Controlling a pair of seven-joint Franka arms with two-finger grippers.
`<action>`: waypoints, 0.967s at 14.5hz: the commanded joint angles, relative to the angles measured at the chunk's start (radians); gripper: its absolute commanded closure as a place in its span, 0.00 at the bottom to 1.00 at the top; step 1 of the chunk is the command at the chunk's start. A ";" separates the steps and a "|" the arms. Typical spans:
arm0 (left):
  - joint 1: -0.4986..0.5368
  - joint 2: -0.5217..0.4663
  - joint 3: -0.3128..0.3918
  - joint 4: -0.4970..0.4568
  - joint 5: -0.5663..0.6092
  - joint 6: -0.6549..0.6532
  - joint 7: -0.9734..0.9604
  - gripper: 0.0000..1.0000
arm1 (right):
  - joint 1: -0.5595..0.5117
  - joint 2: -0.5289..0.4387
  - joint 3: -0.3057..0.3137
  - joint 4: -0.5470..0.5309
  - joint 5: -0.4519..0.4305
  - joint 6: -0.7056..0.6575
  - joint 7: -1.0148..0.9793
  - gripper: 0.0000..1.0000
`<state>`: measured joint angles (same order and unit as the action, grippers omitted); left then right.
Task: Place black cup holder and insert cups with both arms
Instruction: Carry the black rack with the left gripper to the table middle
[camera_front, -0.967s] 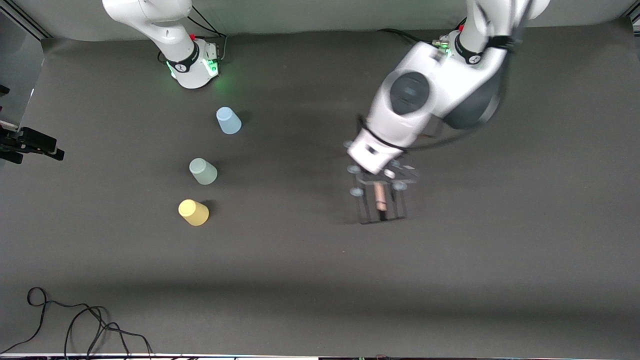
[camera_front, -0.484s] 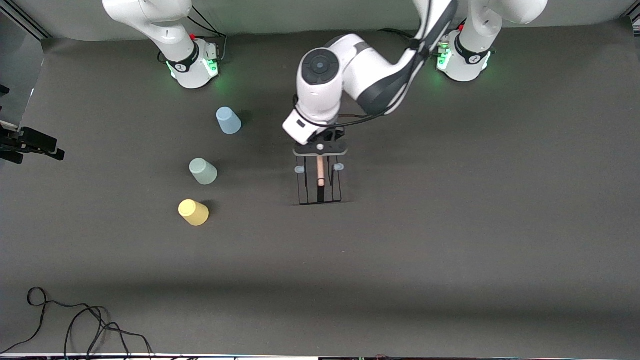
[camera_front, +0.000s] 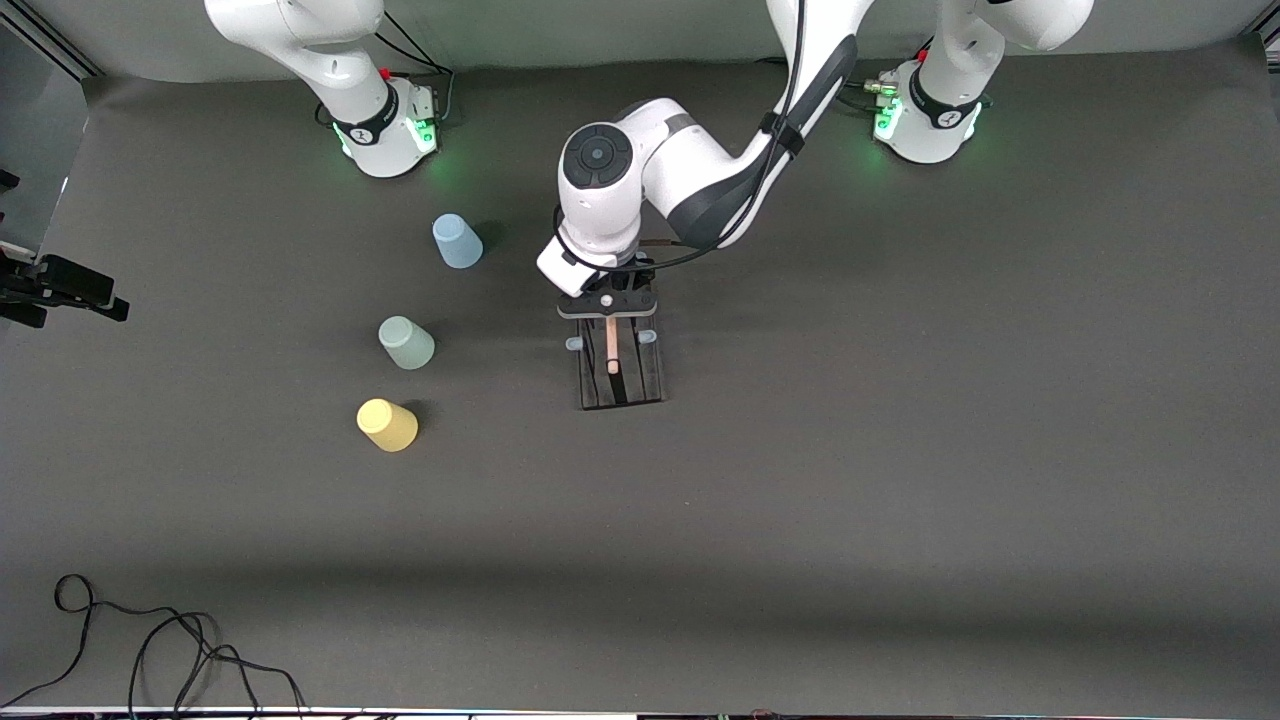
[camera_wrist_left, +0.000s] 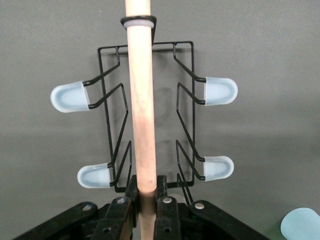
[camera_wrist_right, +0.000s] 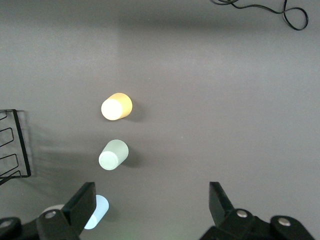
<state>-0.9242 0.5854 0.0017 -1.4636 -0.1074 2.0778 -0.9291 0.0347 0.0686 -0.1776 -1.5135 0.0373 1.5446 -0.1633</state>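
Grey table (camera_front: 900, 500); left gripper (camera_front: 607, 298) clamps black cup holder (camera_front: 620, 375) rod.

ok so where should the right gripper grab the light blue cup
Judging by its pose, take the light blue cup across its tapered side wall, coming straight down from above. It stands upside down, closed base up, apart from the pale green cup, so both sides look free. The open right gripper hangs above the cups and seems wide enough.

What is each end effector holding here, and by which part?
The left end effector grips the black cup holder by one end of its wooden rod. The right end effector holds nothing.
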 joint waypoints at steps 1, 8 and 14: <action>-0.022 0.005 0.018 0.026 -0.003 -0.008 -0.016 0.94 | 0.002 0.008 -0.003 0.018 0.001 -0.018 -0.012 0.00; 0.005 -0.057 0.029 0.048 0.026 -0.002 -0.001 0.00 | 0.001 0.008 -0.003 0.018 0.003 -0.020 -0.013 0.00; 0.238 -0.272 0.032 0.037 0.044 -0.325 0.203 0.00 | 0.020 0.002 -0.002 -0.007 0.003 -0.017 0.001 0.00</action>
<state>-0.7442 0.3791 0.0377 -1.3896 -0.0867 1.8459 -0.7955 0.0380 0.0711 -0.1773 -1.5191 0.0372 1.5328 -0.1633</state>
